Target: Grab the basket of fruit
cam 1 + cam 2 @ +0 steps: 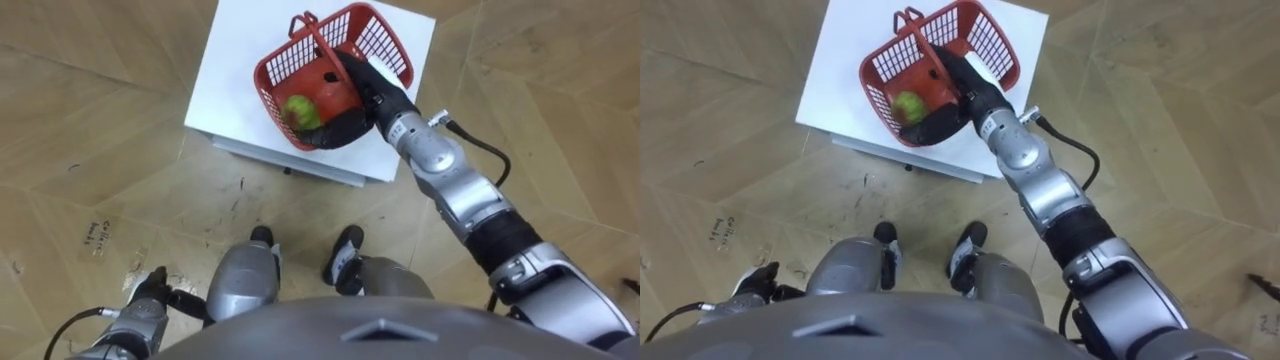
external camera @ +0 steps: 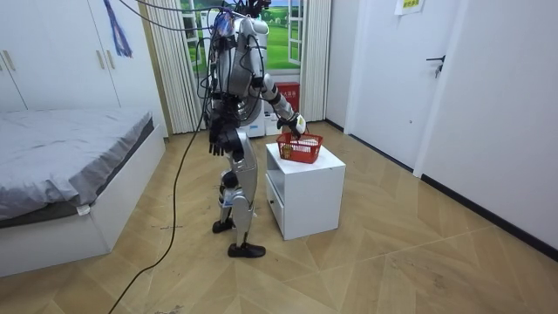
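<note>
The right hand [image 1: 365, 88] reaches into the red basket [image 1: 385, 40], its dark fingers open and one dark finger or thumb bending along the near rim toward 7 o'clock. Just at 8 o'clock from the hand, inside the basket, lies a green fruit [image 1: 300, 108]. The basket looks level, its open mouth turned up. It is over the near right part of the small white table [image 1: 230, 80]; whether its bottom rests on the top or is just clear of it I cannot tell. In the eye views the table lies at 12 o'clock from the robot's feet, on the wooden floor [image 1: 100, 150], and the robot stands close against its near edge with the right arm stretched forward. The left hand [image 1: 150, 295] hangs at the robot's side, at 8 o'clock in the left eye view, fingers loose and holding nothing. In the room view a bed [image 2: 70, 139] stands at 9 o'clock from the robot, curtains [image 2: 174, 78] hang behind it, and a white door [image 2: 449, 78] is at 3 o'clock.
</note>
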Motion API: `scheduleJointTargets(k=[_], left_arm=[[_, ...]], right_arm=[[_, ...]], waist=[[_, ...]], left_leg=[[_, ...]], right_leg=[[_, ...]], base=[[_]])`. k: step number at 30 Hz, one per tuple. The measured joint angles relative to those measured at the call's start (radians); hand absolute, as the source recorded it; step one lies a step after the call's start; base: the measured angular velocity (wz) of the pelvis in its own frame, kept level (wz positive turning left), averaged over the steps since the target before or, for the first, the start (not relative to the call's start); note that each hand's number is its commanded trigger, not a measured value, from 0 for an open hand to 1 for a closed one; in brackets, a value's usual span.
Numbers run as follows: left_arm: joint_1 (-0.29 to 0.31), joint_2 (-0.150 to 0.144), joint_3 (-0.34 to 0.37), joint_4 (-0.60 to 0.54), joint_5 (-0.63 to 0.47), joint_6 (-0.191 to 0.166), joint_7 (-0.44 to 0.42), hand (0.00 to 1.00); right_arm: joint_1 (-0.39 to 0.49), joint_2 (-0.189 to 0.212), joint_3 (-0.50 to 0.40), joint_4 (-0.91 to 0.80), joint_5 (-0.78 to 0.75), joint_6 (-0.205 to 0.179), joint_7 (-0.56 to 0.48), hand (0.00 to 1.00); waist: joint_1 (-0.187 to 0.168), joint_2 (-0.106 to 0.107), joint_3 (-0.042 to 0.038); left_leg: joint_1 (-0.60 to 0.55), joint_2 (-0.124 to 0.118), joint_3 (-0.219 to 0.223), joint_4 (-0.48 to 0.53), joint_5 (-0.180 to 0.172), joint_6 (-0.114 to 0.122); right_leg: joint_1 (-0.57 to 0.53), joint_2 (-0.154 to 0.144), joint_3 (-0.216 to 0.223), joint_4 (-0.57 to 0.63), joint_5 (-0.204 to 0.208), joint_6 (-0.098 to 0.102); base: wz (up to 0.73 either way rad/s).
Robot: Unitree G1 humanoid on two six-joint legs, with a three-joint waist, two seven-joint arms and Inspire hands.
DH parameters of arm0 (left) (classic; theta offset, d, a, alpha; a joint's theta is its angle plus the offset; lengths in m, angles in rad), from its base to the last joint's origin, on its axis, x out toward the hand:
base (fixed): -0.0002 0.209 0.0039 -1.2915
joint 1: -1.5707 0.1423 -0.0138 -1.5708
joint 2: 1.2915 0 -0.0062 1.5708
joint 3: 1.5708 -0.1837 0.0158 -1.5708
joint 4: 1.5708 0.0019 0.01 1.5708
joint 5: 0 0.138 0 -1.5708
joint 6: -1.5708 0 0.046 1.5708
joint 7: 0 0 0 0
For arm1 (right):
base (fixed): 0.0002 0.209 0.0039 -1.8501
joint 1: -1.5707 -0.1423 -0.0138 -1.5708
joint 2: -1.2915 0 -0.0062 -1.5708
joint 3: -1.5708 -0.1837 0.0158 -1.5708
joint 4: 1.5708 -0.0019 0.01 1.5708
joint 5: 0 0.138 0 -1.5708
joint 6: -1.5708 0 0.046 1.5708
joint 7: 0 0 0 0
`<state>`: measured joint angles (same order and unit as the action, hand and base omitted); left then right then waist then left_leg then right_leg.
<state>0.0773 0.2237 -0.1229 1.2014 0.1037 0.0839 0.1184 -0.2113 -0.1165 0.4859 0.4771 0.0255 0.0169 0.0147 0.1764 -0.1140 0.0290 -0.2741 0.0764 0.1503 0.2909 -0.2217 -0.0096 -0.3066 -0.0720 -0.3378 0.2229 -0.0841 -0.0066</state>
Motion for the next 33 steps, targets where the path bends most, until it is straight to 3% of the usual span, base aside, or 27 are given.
scheduleJointTargets(k=[13, 19, 24, 26, 27, 29, 33], left_arm=[[-0.015, 0.002, 0.003, -0.035, -0.001, 0.002, 0.007, 0.0], [-0.015, 0.007, 0.003, -0.045, -0.004, -0.007, 0.009, 0.0], [-0.003, 0.002, 0.004, -0.043, -0.004, -0.003, 0.01, 0.0], [-0.002, -0.002, 0.005, -0.044, -0.003, -0.001, 0.012, 0.0], [0.004, -0.009, 0.005, -0.044, -0.004, -0.001, 0.013, 0.0], [0.025, -0.017, 0.012, -0.052, -0.004, -0.003, 0.011, 0.0], [0.066, -0.018, 0.074, -0.079, -0.003, -0.009, 0.007, 0.0]], right_arm=[[0.051, -0.014, 0.021, -0.116, -0.011, 0.005, 0.018, 0.0], [0.117, -0.061, -0.002, -0.202, -0.018, 0.002, 0.031, 0.0], [0.189, -0.1, -0.038, -0.3, -0.032, -0.001, 0.03, 0.0], [0.201, -0.1, -0.055, -0.318, -0.044, -0.002, 0.02, 0.0], [0.228, -0.099, -0.073, -0.339, -0.058, -0.002, 0.016, 0.0], [0.275, -0.097, -0.107, -0.389, -0.12, -0.005, 0.006, 0.0], [0.346, -0.099, -0.188, -0.425, -0.18, -0.02, -0.024, 0.0]], waist=[[-0.003, -0.013, -0.0048], [-0.01, -0.011, -0.0052], [-0.013, 0.011, -0.0067], [-0.034, 0.026, -0.0081], [-0.039, 0.039, -0.0187], [-0.051, 0.066, -0.0316], [-0.088, 0.08, -0.0319]], left_leg=[[0.036, 0.0, 0.013, -0.005, 0.0, 0.0], [0.099, 0.002, 0.032, -0.038, 0.0, 0.0], [0.155, 0.002, 0.069, -0.059, 0.0, 0.0], [0.177, 0.002, 0.073, -0.067, 0.0, 0.0], [0.192, 0.002, 0.081, -0.075, 0.0, 0.0], [0.228, 0.001, 0.107, -0.098, 0.0, 0.0], [0.289, 0.0, 0.125, -0.125, 0.0, 0.0]], right_leg=[[0.025, -0.001, 0.012, 0.003, 0.001, -0.001], [0.069, 0.004, 0.029, -0.002, 0.002, 0.001], [0.099, 0.011, 0.061, -0.002, 0.002, 0.002], [0.113, 0.012, 0.063, -0.003, 0.002, 0.002], [0.121, 0.013, 0.067, -0.003, 0.002, 0.002], [0.136, 0.018, 0.091, -0.003, 0.002, 0.003], [0.176, 0.026, 0.116, -0.005, -0.001, 0.008]], base=[[-0.02], [-0.09], [-0.2], [-0.07], [-0.2], [-0.31], [-0.18]])
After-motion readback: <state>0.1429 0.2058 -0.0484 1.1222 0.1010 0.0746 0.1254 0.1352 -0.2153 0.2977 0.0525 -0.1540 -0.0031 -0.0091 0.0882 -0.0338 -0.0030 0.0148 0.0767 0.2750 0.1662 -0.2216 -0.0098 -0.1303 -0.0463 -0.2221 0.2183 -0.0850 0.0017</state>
